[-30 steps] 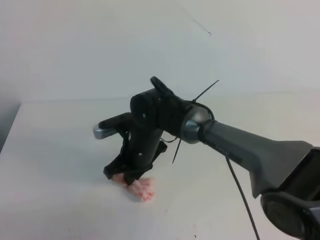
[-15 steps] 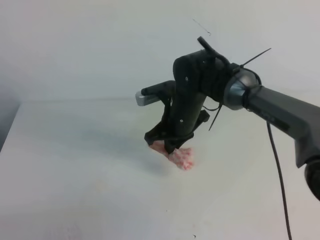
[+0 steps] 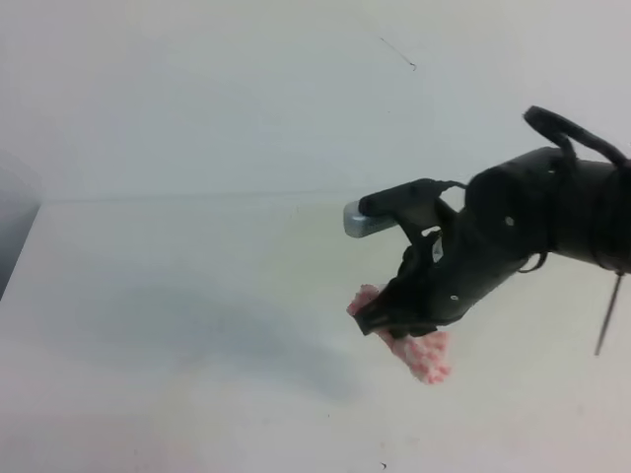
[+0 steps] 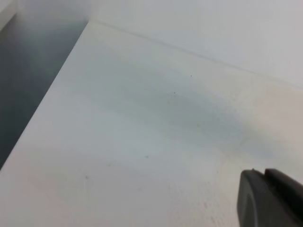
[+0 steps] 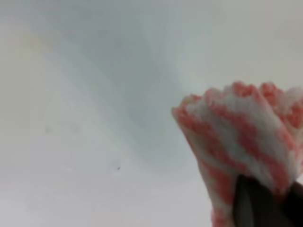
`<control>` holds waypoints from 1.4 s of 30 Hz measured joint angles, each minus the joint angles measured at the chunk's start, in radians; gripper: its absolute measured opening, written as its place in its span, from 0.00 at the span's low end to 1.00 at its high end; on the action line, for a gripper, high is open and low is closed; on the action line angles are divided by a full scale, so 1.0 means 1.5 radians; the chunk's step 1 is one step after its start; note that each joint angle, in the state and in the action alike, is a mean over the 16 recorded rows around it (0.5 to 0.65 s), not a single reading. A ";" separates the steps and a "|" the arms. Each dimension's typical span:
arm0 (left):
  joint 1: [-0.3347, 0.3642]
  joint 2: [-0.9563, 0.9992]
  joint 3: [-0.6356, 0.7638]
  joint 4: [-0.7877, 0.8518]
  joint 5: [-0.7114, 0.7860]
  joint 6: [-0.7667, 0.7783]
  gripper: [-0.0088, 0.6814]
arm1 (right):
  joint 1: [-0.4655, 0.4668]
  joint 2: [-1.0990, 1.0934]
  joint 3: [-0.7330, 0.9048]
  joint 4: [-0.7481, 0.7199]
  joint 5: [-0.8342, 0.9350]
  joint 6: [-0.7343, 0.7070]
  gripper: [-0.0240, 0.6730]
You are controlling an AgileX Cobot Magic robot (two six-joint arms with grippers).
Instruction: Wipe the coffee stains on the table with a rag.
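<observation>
My right gripper (image 3: 396,325) is shut on the pink-and-white fuzzy rag (image 3: 422,357) and holds it in the air above the right part of the white table (image 3: 148,296). One end of the rag pokes out to the left of the fingers and the bigger end hangs below them. The right wrist view shows the rag (image 5: 241,127) bunched above the dark fingertips (image 5: 255,203), with the table (image 5: 71,118) beneath. No coffee stains can be made out in any view. Only a dark corner of my left gripper (image 4: 270,201) shows, over the bare table (image 4: 142,123).
The table's left edge (image 3: 18,246) drops to a dark gap, also seen from the left wrist (image 4: 28,80). A white wall rises behind the table. Tiny dark specks (image 3: 383,465) lie near the front.
My right arm has swung from the table's middle to the right and carried the rag off the surface; the rag now hangs in the air.
</observation>
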State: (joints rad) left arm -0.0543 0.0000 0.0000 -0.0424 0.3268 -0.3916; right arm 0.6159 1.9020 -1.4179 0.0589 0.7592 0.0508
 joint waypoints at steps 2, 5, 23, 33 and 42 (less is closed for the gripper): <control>0.000 0.000 0.000 0.000 0.000 0.000 0.01 | 0.000 -0.040 0.049 -0.012 -0.031 0.016 0.11; 0.000 0.000 0.000 0.000 0.000 0.000 0.01 | 0.000 -0.089 0.100 -0.035 -0.063 0.044 0.16; 0.000 0.000 0.000 0.000 0.000 0.000 0.01 | 0.000 -0.212 0.146 -0.120 -0.013 0.045 0.37; 0.000 0.000 0.000 0.000 0.000 0.000 0.01 | 0.000 -0.392 0.200 -0.124 0.036 -0.005 0.07; 0.000 0.000 0.000 0.000 0.000 0.000 0.01 | 0.000 -0.566 0.247 -0.135 0.198 0.003 0.03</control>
State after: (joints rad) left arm -0.0543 0.0000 0.0000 -0.0424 0.3268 -0.3916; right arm 0.6164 1.0536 -1.0480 -0.1441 1.0568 0.0554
